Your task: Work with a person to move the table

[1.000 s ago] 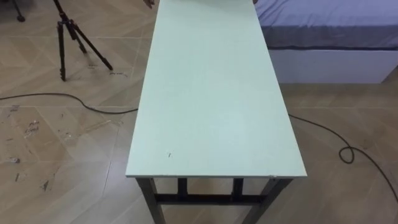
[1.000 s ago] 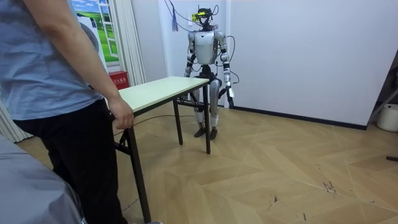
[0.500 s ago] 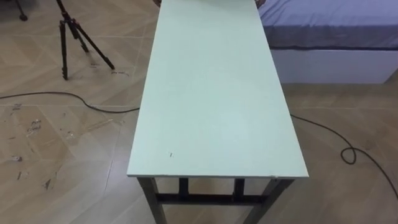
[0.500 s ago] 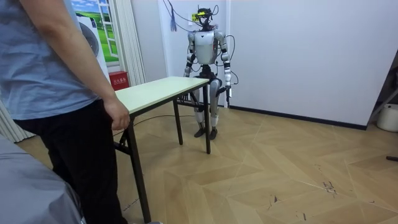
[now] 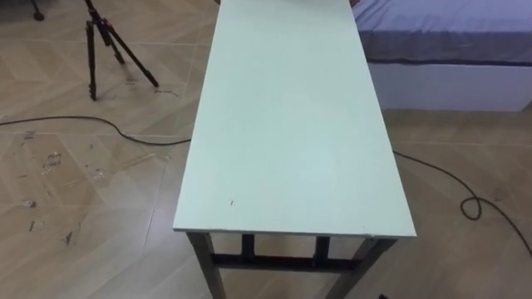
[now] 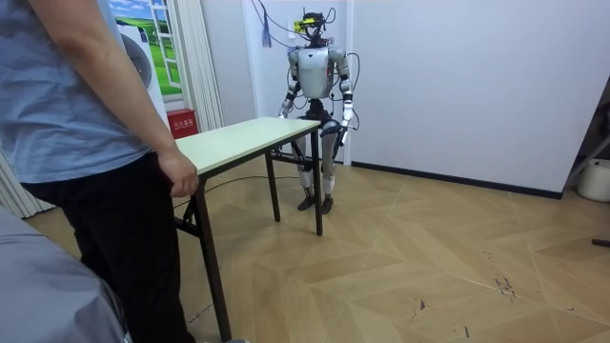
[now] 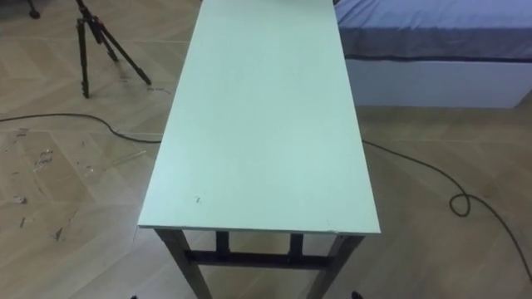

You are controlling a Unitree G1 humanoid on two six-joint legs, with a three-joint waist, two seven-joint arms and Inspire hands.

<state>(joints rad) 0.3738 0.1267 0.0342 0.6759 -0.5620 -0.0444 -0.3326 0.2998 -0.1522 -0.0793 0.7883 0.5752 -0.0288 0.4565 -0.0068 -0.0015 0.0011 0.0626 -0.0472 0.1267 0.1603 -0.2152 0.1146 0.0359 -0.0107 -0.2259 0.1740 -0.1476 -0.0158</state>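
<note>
A long table (image 5: pixel 291 124) with a pale green top and dark metal legs stretches away from me; its near short edge lies just below me. In the room view I stand at the far end of this table (image 6: pixel 238 141), facing the person. My left hand (image 6: pixel 344 118) is raised beside my hip on the room view's right. On the room view's left, my right hand (image 6: pixel 284 111) hangs near the table's corner. At the other end a person in a blue shirt stands with one hand (image 6: pixel 179 176) on the table's edge.
A black tripod (image 5: pixel 104 41) stands on the wooden floor at my left front. A bed (image 5: pixel 449 41) with a grey cover lies to the table's right. Dark cables (image 5: pixel 83 124) run over the floor on both sides. A white wall is behind me.
My left hand has risen from beside my thigh to hip height. The person's hand has shifted slightly on the table's end. My head camera has moved a little.
</note>
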